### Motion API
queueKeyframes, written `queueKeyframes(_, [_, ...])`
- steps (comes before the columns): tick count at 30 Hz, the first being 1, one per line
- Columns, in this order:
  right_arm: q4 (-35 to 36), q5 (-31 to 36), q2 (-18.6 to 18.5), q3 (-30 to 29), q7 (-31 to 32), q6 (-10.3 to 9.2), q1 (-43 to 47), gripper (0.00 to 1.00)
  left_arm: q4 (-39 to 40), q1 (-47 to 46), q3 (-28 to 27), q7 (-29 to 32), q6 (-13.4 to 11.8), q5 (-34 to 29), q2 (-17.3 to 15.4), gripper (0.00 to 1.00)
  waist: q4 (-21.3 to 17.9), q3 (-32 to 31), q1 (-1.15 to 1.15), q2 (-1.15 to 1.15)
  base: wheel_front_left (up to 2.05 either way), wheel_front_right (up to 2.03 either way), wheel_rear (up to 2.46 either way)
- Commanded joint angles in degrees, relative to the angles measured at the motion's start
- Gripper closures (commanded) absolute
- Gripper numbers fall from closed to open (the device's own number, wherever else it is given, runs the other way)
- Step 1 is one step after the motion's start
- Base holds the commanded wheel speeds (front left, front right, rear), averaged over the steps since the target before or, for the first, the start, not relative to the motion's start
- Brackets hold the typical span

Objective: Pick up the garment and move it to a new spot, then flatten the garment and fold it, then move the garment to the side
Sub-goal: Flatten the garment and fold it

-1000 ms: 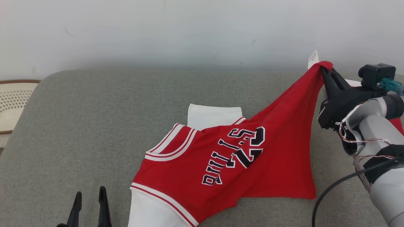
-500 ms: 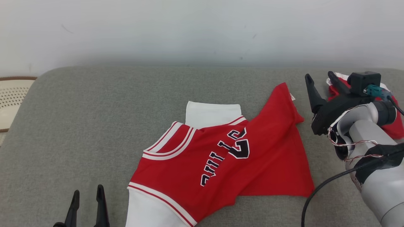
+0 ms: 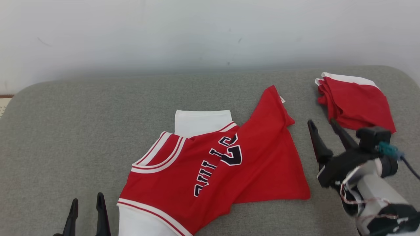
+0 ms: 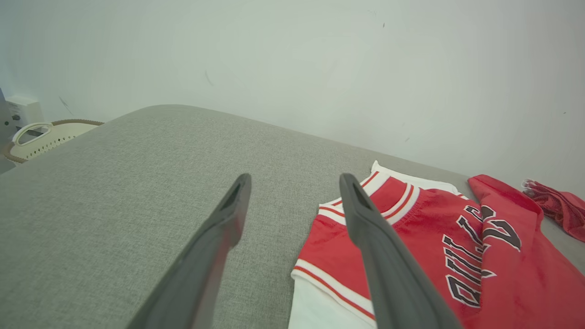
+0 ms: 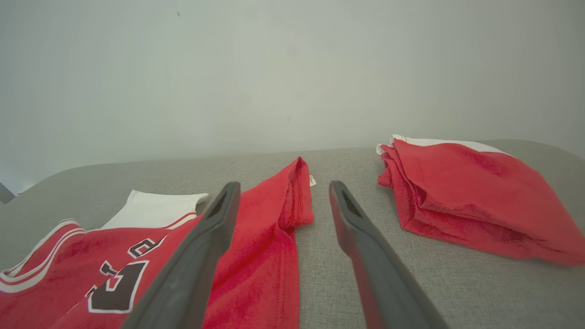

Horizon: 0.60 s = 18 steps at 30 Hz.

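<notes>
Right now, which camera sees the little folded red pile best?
The right wrist view: the folded red pile is big and close there, its layers showing. The head view shows the pile whole but smaller, far right. The left wrist view catches a crumpled edge.

The left tool (image 4: 295, 183) hangs above the grey fabric worktop (image 4: 137, 183), its two dark fingers (image 4: 219, 237) spread wide with nothing between them. To its right a red jersey (image 4: 411, 228) with white trim and black lettering lies rumpled on the worktop. A second bundle of red cloth (image 4: 557, 205) sits beyond it. A pale basket (image 4: 45, 137) stands at the far left by the white wall (image 4: 292, 68).
</notes>
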<state>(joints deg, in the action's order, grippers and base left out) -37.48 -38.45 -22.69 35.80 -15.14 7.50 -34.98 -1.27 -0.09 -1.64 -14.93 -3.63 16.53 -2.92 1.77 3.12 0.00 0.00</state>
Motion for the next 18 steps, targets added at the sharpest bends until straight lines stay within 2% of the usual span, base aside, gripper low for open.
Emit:
queueKeyframes(1, [1.82,0.86,-0.72,-0.42,-0.09,-0.02,2.96,0.00,0.36,0.71,-0.29,-0.20,-0.11,-0.42,-0.04,0.00,-0.82,-0.16,0.00,0.00,0.00,0.00,0.00])
queueKeyframes(6, [7.31,2.45,-0.17,-3.20,-0.08,-0.02,11.02,0.00,0.97,0.93,-0.35,-0.20,-0.20,-0.62,-0.02,0.00,-1.44,-0.30,0.00,0.00,0.00,0.00,0.00])
queueKeyframes(11, [11.36,3.47,1.31,-5.16,2.52,-0.02,17.51,0.00,1.40,1.13,-0.31,-0.20,-0.32,-0.69,-0.01,0.00,-1.78,-0.03,0.00,0.00,0.00,0.00,0.00])
queueKeyframes(18, [13.92,5.55,3.30,-7.05,6.84,-0.02,23.46,0.00,1.12,0.46,0.25,-0.20,-0.23,-0.47,0.00,0.00,-0.90,0.49,0.00,0.00,0.00,0.00,0.00])
